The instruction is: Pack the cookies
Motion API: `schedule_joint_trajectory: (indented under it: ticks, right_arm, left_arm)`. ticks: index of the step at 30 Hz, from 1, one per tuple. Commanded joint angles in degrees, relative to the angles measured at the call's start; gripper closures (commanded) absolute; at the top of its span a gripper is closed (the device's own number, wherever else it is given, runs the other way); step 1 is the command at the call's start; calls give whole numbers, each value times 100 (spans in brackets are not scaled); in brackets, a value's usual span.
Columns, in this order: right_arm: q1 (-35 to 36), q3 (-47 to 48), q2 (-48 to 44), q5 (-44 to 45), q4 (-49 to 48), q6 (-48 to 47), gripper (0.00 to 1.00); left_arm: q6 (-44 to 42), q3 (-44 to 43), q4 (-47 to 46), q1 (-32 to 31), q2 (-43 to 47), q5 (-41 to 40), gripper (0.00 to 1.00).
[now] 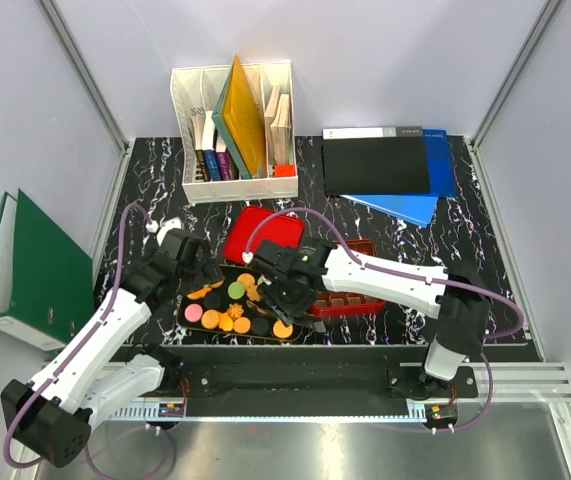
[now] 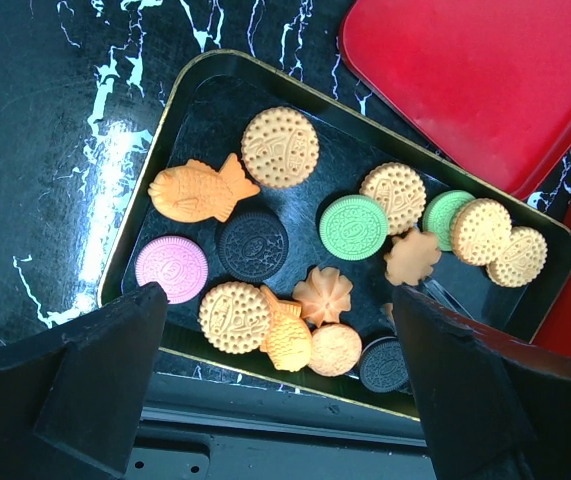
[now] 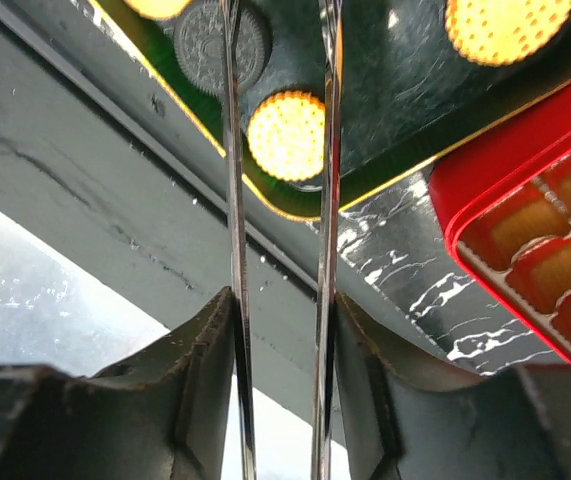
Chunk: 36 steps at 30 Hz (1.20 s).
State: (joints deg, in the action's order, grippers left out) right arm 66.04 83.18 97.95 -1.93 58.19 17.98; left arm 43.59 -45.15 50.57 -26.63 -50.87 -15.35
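The tray (image 2: 205, 125) sits at the front of the table (image 1: 465, 260), near the middle. The cookies (image 2: 280, 147) lie in the tray. The lid (image 1: 262, 233) lies just behind the tray. The tin (image 1: 353, 302) sits just beside the tray, on its right. The box of books (image 1: 233, 130) stands at the back left. The folders (image 1: 380, 165) lie in a pile at the back right. The binder (image 1: 30, 265) stands off the table, on the left. The left gripper (image 2: 277, 300) hangs over the tray's left end. The right gripper (image 3: 280, 310) is over the tray's front right corner. The tweezers (image 3: 233, 150) stick out from between its fingers, with 1 cookie showing between their 2 arms.

White book rack (image 1: 245, 187) at the back; black folder (image 1: 375, 165) over blue folders (image 1: 403, 208); green binder (image 1: 50, 270) left.
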Motion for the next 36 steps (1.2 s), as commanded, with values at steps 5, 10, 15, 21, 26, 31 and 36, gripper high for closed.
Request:
schedule_joint_trajectory:
  ticks: [5, 10, 15, 21, 26, 31, 36]
  right_arm:
    - [172, 489, 189, 483, -45, 4, 48]
    - [260, 735, 268, 975, 201, 109, 46]
    - [287, 1156, 198, 1485, 438, 223, 46]
    - [295, 1359, 251, 1688, 640, 171, 47]
    - [295, 1271, 426, 1556, 606, 127, 46]
    - [322, 1341, 497, 1450, 535, 136, 46]
    - [365, 1438, 567, 1380, 526, 110, 46]
  left_arm:
    - [-18, -21, -108, 27, -54, -82, 1]
    - [-44, 6, -135, 27, -81, -47, 1]
    - [-62, -12, -152, 27, -107, -38, 1]
    - [-97, -3, -205, 26, -151, -20, 1]
    - [-123, 6, -223, 18, -212, 32, 1]
    - [-141, 15, -231, 27, -230, 68, 1]
    - [-149, 23, -258, 26, -248, 85, 1]
